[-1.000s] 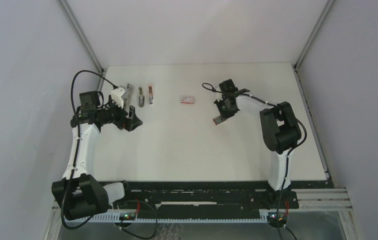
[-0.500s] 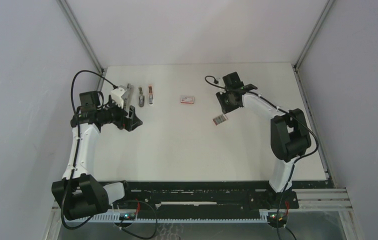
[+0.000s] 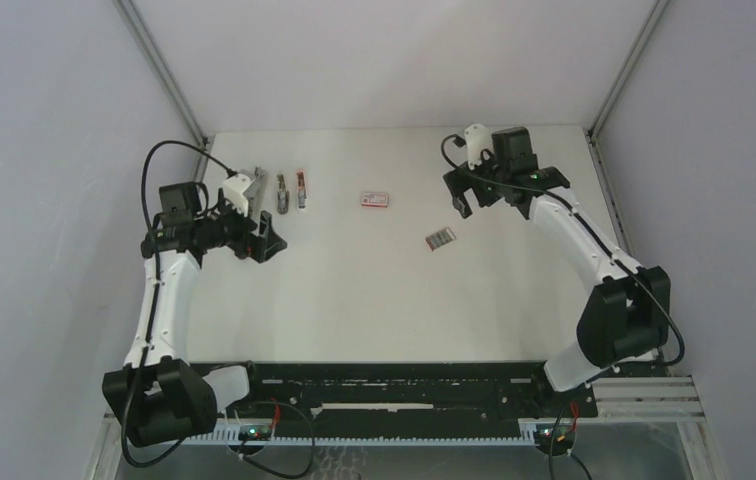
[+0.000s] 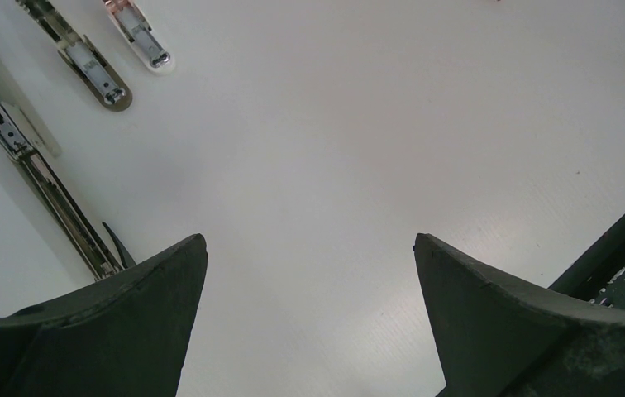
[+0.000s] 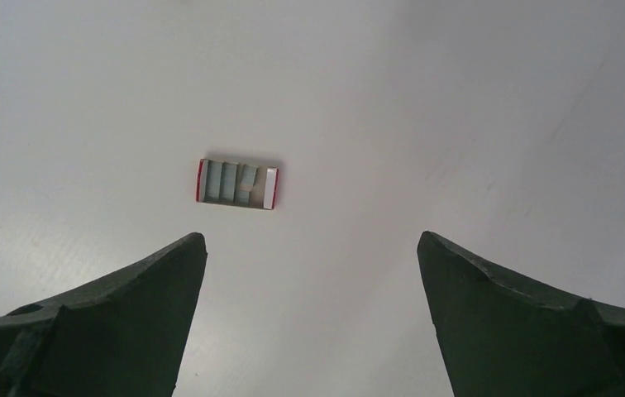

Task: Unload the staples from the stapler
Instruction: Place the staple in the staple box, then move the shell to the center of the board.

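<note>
Right wrist view: we see right gripper [image 5: 311,240] spread wide, empty, over staples [image 5: 231,182] lying in tray [image 5: 270,187] near box [image 3: 375,199], to its right; set apart, we judge, as unloaded stock. Left gripper [image 4: 309,240] also spread, empty, by stapler [image 3: 244,188] far left of box, ready.

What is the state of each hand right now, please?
Left hand: open, holding nothing.
Right hand: open, holding nothing.

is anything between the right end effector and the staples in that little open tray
Nothing visible does. The staples lie uncovered in the red-ended tray, and the right end effector hovers open above them, apart from the tray, with only clear space between.
</note>
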You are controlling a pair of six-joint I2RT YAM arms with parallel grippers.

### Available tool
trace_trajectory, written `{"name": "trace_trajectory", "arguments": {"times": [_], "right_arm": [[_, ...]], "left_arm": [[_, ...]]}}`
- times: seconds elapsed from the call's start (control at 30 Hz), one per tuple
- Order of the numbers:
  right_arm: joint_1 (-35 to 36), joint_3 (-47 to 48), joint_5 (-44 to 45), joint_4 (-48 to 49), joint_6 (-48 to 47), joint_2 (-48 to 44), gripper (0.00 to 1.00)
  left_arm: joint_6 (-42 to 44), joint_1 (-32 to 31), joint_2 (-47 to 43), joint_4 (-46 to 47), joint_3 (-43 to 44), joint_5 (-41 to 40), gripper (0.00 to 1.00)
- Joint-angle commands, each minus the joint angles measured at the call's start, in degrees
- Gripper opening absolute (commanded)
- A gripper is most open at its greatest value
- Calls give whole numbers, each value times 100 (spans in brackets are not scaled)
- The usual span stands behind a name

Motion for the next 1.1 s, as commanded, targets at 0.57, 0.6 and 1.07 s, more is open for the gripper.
{"name": "trace_trajectory", "arguments": {"times": [0.57,0.6,1.07], "right_arm": [[-351,696,-2044,131,-82,377,100],[-347,1116,-2096,-104,53,707,100],[-350,4659,-2996,-94,3048,4412,100]], "left_arm": [[-701,-1364,824,1329,654,-960,100],[-700,-1365,863,1383,646,-975,100],[-1753,-1370,2730,1807,1755,-91,100]]}}
